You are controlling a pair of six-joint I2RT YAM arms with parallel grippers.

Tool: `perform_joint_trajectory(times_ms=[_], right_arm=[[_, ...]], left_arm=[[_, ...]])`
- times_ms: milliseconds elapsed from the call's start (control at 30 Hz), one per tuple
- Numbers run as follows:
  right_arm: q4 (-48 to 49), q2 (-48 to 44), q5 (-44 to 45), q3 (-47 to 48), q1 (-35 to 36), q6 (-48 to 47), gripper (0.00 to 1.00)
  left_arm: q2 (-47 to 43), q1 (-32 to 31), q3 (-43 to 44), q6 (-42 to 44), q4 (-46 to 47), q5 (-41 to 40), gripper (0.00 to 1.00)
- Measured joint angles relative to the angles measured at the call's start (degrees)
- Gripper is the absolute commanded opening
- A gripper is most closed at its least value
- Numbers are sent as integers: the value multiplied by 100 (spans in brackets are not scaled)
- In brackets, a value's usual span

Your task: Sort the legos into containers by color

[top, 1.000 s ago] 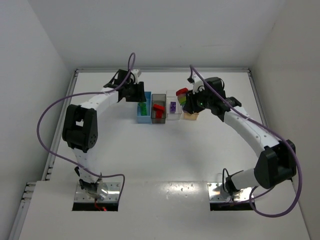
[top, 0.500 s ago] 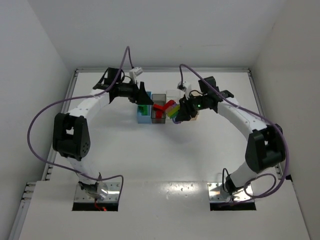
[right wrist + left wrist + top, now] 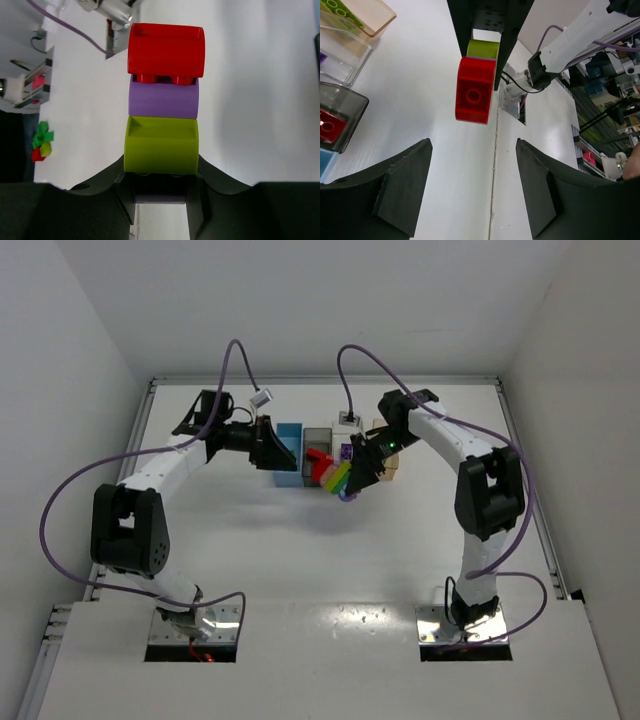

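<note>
- Lego stack (image 3: 162, 100) of small plastic studded bricks, red at the free end, then purple, then lime-yellow, with a darker brick at its base, is pinched by the right gripper (image 3: 160, 175). Its two black fingers press on the lowest bricks from either side.
- From above, the stack (image 3: 336, 476) sits tilted at the near side of a row of bins, roughly in front of the grey and clear ones, over the white table (image 3: 300, 560).
- The row runs from left to right: opaque blue rectangular plastic bin (image 3: 290, 435), smoky dark grey bin (image 3: 350, 112), clear colourless bin (image 3: 350, 60), translucent pale orange bin (image 3: 375, 20).
- A red brick (image 3: 329, 125) lies in the grey bin, a purple brick (image 3: 346, 451) in the clear one, and a lime-yellow brick (image 3: 337, 7) in the orange one.
- The left gripper (image 3: 473, 150) has its dark fingers spread wide with nothing between them. It points at the stack's red end and stands apart from it.
- From above, the left gripper (image 3: 272, 448) is just beside the blue bin's left wall and hides part of it.
- The right arm's wrist covers much of the orange bin in that view.
- Purple cables (image 3: 235, 360) loop above both arms.
</note>
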Motion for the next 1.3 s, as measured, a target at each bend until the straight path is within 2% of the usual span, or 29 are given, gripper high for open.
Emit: perform_joint_trajectory(times_ms=[167, 467, 633, 800, 967, 1200, 1233, 1300], right_arm=[[-603, 192, -258, 216, 24, -509, 14], [-833, 269, -400, 402, 116, -737, 15], [-848, 317, -409, 409, 155, -748, 15], [-850, 328, -413, 409, 188, -754, 17], [-850, 407, -409, 409, 271, -778, 17], [-874, 455, -380, 409, 376, -817, 17], [-870, 455, -374, 409, 376, -828, 17], [-872, 455, -372, 409, 378, -833, 15]], left_arm=[[-26, -127, -7, 83, 0, -111, 74], [-39, -643, -2, 341, -192, -422, 74], [-39, -708, 24, 466, -315, -455, 74], [-39, -732, 79, 516, -339, -476, 61], [-37, -739, 144, 562, -361, -487, 58], [-37, -824, 219, 588, -404, -529, 33], [-35, -824, 219, 584, -409, -542, 26], [-35, -824, 221, 584, -417, -546, 21]])
